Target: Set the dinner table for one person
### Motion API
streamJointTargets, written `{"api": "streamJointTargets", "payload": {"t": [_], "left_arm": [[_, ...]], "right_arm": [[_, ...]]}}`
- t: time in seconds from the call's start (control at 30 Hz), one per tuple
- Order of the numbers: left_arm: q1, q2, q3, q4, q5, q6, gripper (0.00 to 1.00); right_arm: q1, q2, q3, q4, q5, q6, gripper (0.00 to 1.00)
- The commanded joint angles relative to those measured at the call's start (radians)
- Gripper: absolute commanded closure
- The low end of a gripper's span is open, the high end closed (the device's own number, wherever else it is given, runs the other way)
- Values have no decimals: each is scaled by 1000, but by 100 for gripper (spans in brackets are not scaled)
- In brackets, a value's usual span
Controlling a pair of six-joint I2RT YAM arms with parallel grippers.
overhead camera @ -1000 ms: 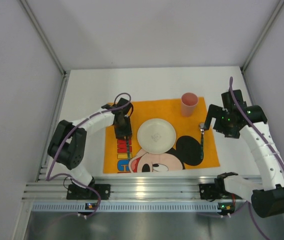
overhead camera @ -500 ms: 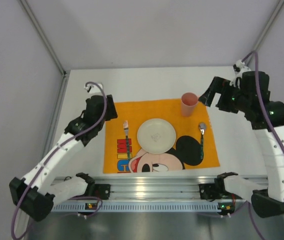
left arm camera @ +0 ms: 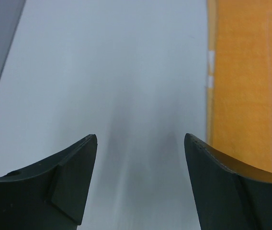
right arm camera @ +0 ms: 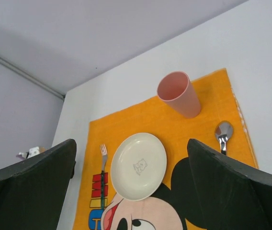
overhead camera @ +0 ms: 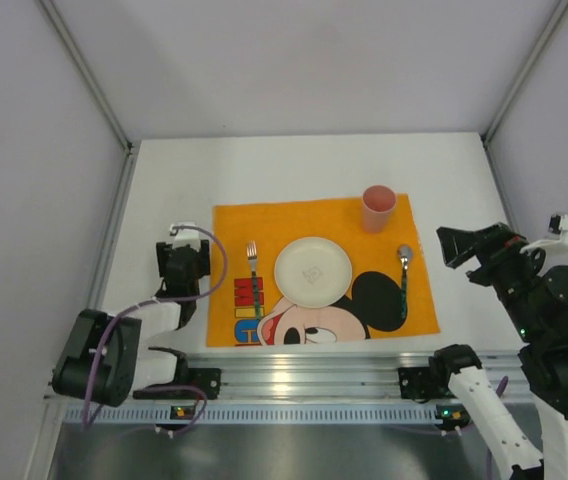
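Table [overhead camera: 294,165] is white, walls [overhead camera: 294,60] grey, cloth [overhead camera: 309,215] at its near edge; we see left gripper [left arm camera: 141,143], right gripper [right arm camera: 131,146] gaping, empty, fingers [left arm camera: 69,182] cropped.

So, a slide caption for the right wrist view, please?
Plate between fork and spoon, pink cup beyond, on orange cloth.

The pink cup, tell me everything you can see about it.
The cup is plain pale pink with no handle. It tapers slightly from a round open mouth to a narrower base and looks like matte plastic. It stands upright, mouth up, and appears empty. It sits at the far right corner of the orange cloth, beyond the spoon and apart from the plate. Only the cloth touches it.
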Motion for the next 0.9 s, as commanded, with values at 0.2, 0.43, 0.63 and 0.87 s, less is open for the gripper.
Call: {"api": "streamJointTargets", "payload": {"t": [0.2,0.43,0.63,0.87], "left_arm": [[218,317,223,288,257,-88,24],[230,386,96,580,319,-83,20],[230,383,91,586,323,-81,2],[230,383,90,586,322,-79,2]], "right_arm": [[8,137,27,-32,-34,0,0],[6,148,-56,37,-78,0,0],[8,155,-244,178,-91,-88,0],[11,191,-513,438,-71,-132,0]]}}
